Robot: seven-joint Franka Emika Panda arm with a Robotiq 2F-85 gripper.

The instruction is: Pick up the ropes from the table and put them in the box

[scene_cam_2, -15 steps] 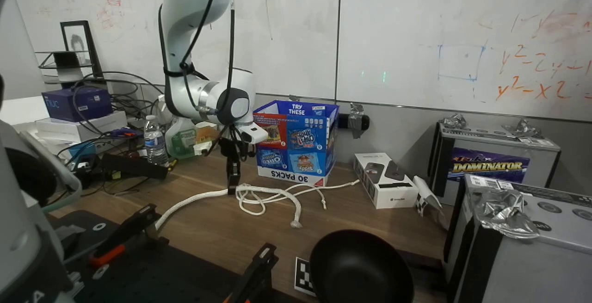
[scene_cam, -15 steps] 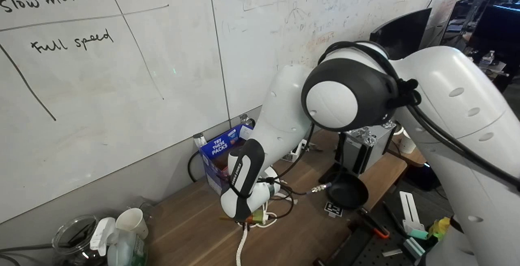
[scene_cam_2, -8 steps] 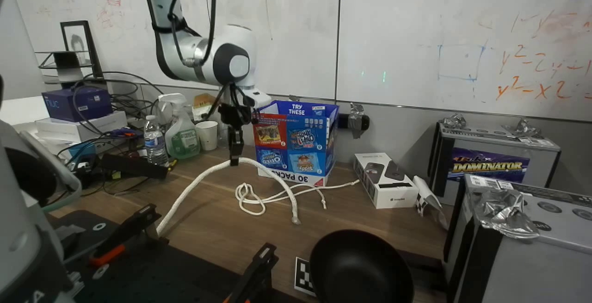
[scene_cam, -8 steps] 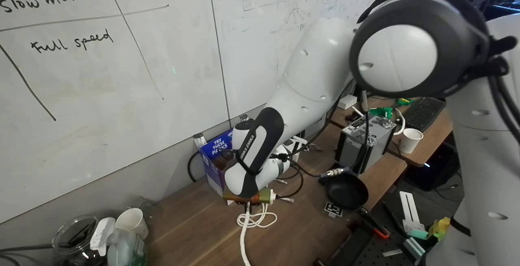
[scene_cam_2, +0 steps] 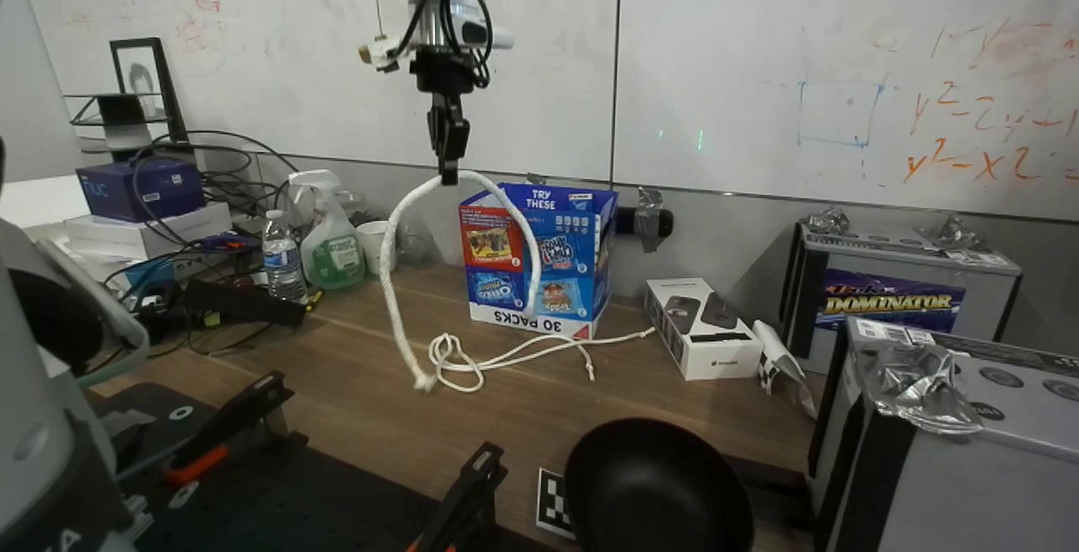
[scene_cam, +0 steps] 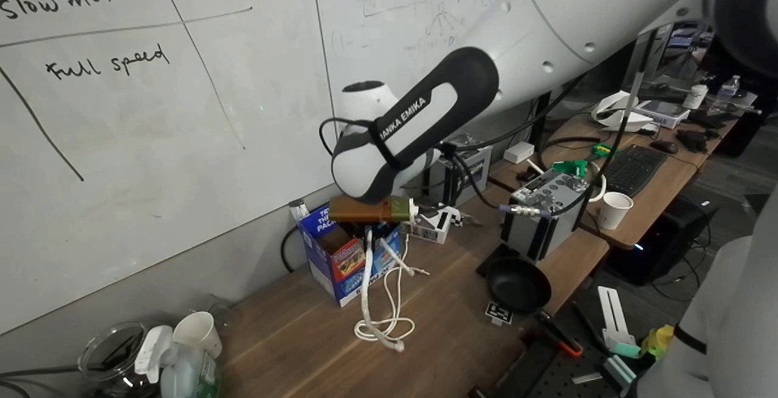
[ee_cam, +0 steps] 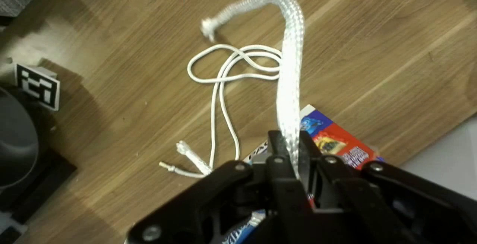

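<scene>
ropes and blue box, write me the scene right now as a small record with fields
gripper: above the table, shut on the thick rope
thick rope: white, drooping on both sides of the gripper, outside the box
thin rope: white, loosely looped on the table
box: blue, open-topped, standing on the table
nearby: black pan, white carton, spray bottle

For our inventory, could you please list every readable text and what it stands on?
"Slow motion": whiteboard
"Full speed": whiteboard
"y²-2y+": whiteboard, cropped
"y²-x²=": whiteboard, cropped
"TRY THESE": blue box
"30 PACKS": blue box, inverted
"ANKA EMIKA": arm, start hidden
"DOMINATOR": grey case
"nuc": purple box
Too small or blurred: bottle labels, white carton print, other whiteboard and box marks.
</scene>
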